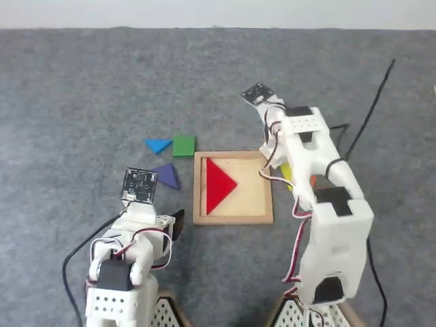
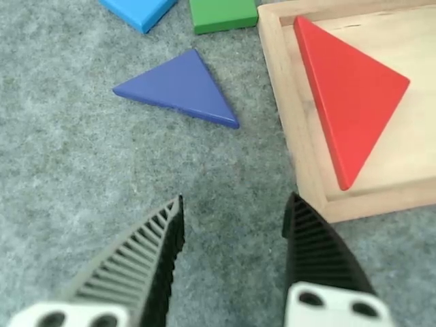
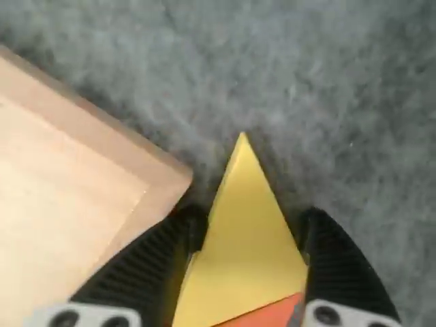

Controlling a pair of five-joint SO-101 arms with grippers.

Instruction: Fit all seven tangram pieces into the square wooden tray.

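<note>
My gripper [image 2: 236, 199] hangs open over the grey counter [image 2: 68, 191]; a red triangle [image 2: 347, 95] lies inside the wooden tray [image 2: 278, 75]; beside the tray lie a dark-blue triangle [image 2: 178, 90], a green square [image 2: 223, 13] and a light-blue piece [image 2: 139, 8].

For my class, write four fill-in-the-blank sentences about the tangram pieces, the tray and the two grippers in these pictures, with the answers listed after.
1. The red triangle lies ___ the tray.
2. The left gripper is open and holds ___.
3. The right gripper grips the yellow triangle beside the tray's ___.
4. The green piece has the shape of a ___.

Missing words: inside; nothing; corner; square.
</note>
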